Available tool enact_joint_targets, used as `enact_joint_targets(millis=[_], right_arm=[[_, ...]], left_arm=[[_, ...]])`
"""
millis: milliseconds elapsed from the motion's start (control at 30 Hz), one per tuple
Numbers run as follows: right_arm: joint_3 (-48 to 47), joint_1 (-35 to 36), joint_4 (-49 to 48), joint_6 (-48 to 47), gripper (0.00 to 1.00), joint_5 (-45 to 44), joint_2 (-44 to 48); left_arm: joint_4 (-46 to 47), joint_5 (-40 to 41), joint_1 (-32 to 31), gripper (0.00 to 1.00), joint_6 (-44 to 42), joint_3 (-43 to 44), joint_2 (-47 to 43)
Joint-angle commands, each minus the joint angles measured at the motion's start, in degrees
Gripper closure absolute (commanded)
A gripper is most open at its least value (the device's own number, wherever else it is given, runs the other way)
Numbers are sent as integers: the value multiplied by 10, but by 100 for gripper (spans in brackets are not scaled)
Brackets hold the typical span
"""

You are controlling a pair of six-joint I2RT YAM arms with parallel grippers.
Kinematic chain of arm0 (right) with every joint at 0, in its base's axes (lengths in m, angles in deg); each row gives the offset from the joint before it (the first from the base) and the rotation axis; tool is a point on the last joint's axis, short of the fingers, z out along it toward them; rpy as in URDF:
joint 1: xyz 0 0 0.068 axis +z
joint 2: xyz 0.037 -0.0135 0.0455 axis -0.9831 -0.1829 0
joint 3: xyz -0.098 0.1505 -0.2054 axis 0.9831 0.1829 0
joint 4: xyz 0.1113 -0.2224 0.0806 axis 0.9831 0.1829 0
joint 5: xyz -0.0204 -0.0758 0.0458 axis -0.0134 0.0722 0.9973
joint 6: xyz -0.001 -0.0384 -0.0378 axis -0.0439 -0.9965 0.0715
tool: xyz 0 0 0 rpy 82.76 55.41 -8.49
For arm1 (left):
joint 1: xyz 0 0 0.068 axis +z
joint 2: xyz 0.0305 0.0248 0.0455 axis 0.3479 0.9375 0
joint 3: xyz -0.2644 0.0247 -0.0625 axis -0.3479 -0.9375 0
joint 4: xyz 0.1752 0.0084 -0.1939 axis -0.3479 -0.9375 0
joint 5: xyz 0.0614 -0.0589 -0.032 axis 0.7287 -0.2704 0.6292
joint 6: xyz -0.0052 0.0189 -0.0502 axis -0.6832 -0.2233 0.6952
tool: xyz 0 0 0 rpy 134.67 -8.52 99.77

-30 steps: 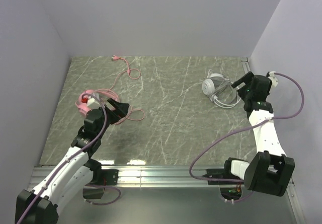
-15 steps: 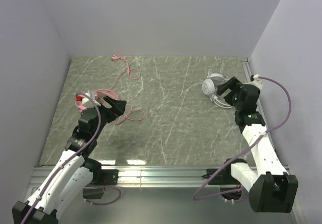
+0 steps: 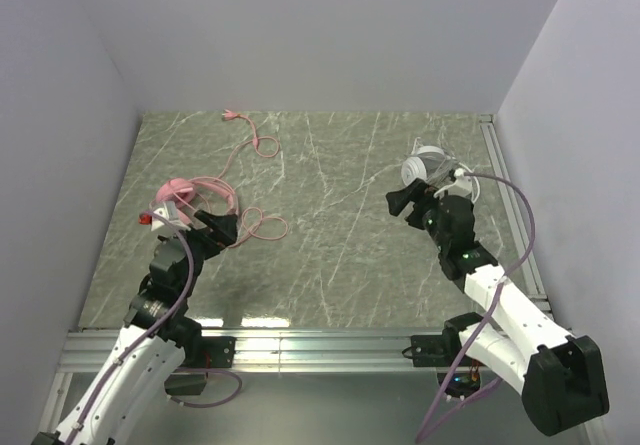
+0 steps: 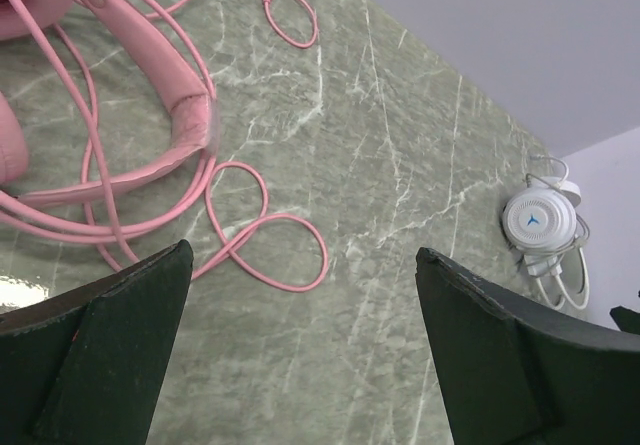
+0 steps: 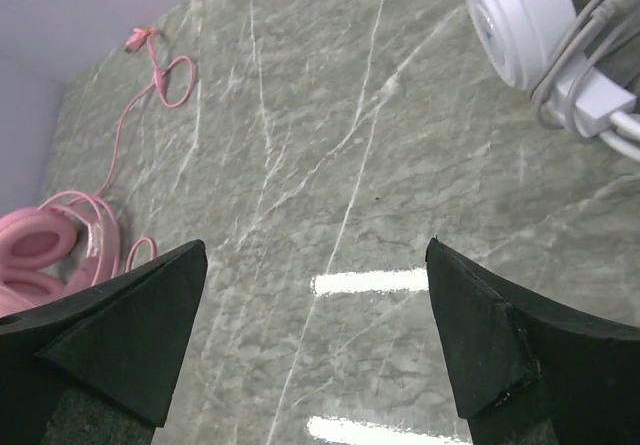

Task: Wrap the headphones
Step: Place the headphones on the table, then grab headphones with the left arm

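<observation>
Only the overhead view takes in the pink headphones (image 3: 183,189) whole, at the left of the marbled table (image 3: 340,255). The left wrist view shows their padded band (image 4: 188,123) and looped cord (image 4: 325,257). The right wrist view shows the white headphones (image 5: 520,15), with a smooth round cup, at the far right. The left gripper (image 4: 302,255) and right gripper (image 5: 316,248) gape wide and grasp nothing.

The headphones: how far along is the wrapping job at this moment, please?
Done: the white headset's cord is wound around it. The pink cord trails loose from the pink headset across the table. In hand: nothing. The left jaws are near the pink headset and the right jaws near the white headset, both open and empty. Left: gather and wrap the pink headset's cord.
</observation>
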Motion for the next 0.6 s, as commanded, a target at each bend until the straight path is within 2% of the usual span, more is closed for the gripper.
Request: enact_joint_targets(millis=[0, 200, 400, 467, 533, 567], right_arm=[[45, 16, -113, 2, 2, -22, 17], [57, 58, -153, -12, 6, -45, -10], [47, 113, -160, -35, 7, -98, -49], [41, 116, -145, -34, 7, -102, -51], [38, 120, -134, -31, 7, -99, -47], [26, 121, -112, -28, 7, -98, -44]], left_arm=[[54, -1, 1, 1, -42, -22, -46], [64, -25, 1, 1, -56, -53, -77], [71, -13, 1, 1, -56, -49, -47], [78, 9, 1, 1, -49, -48, -34], [55, 88, 1, 1, 14, -31, -8], [38, 96, 1, 1, 25, -23, 15]])
